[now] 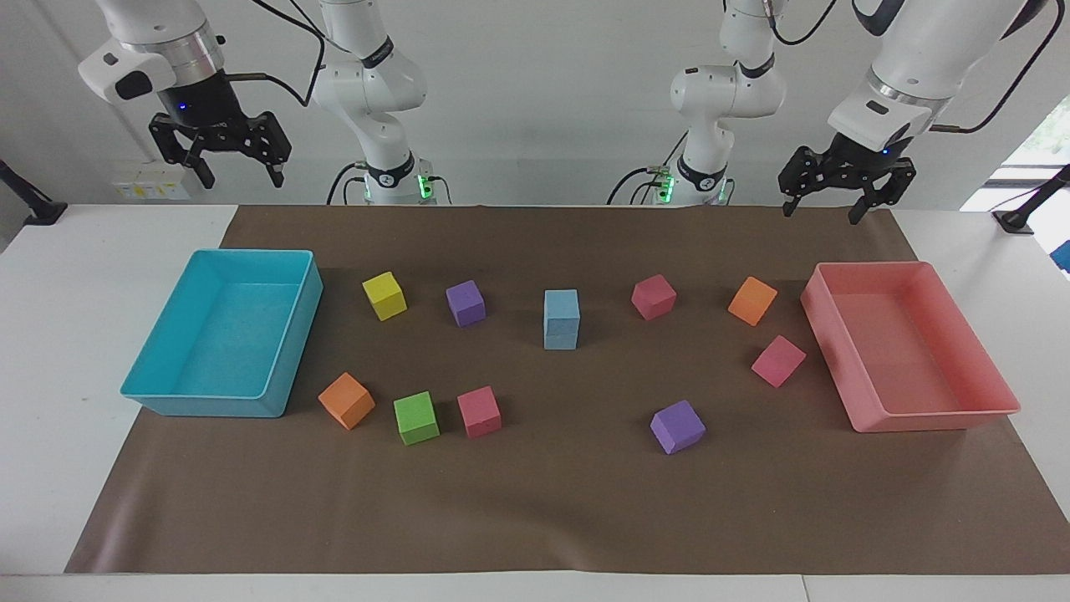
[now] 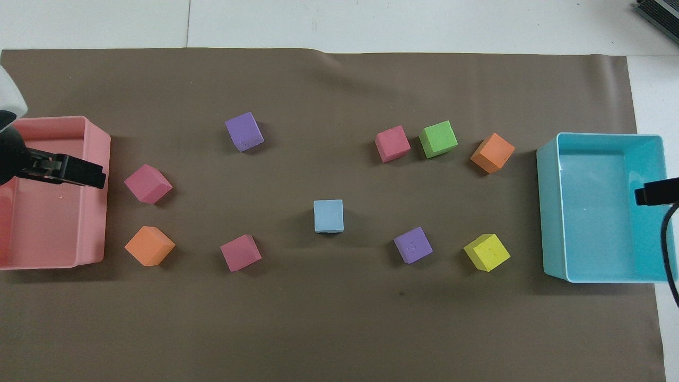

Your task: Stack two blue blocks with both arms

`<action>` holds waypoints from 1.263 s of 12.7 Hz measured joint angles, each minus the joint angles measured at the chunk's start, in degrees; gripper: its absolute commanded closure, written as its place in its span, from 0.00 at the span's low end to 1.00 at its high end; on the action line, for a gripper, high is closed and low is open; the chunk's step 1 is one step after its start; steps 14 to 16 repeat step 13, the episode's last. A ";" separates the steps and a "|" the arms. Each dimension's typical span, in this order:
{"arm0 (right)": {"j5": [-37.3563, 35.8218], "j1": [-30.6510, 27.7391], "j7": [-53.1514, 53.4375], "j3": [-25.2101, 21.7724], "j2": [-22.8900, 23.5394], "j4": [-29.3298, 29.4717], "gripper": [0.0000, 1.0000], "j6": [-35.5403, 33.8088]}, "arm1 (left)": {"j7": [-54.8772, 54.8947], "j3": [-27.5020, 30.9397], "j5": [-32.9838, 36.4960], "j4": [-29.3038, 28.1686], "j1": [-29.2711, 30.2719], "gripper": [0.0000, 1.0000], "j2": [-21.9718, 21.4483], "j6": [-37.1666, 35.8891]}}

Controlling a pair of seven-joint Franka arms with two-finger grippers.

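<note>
The two small sky-blue foam blocks [image 1: 561, 318] are already sitting one on top of the other in the middle of the brown mat, between the purple foam cube [image 1: 466, 303] and the dark pink foam cube [image 1: 653, 297], so I'd call the stack basically done. The left tool [image 1: 844, 202] hangs in the air over the mat's edge by the big pink plastic tray [image 1: 970, 411], fingers spread, nothing in them. The right tool [image 1: 236, 170] is up high by the turquoise plastic tray [image 1: 201, 405] at the right arm's end of the bench, also spread and empty. What could still go wrong? Mostly the stack itself. From the facing view the top block lines up pretty squarely with the bottom one, but foam is light, so any bump to the bench or an arm swinging low through the middle could tip it. The mat has a few soft ripples too, which can't help. Both arms are well apart from the stack right now, so the risk looks low unless one of them heads back toward the centre.
</note>
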 measured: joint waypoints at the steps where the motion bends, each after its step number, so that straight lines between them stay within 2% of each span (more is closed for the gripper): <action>1: -0.09 0.00 0.00 0.03 -0.59 -0.31 0.00 -0.58 | 0.00 0.00 0.00 0.00 0.00 0.00 0.03 0.33; 5: 1.18 0.03 0.00 0.23 -1.60 -2.07 0.00 -2.01 | 0.00 -0.01 0.00 0.00 0.00 0.00 0.21 1.00; 16: 2.15 0.33 0.00 0.70 -1.63 -2.25 0.00 -2.64 | 0.00 -0.02 0.00 -0.76 0.00 0.00 0.38 1.17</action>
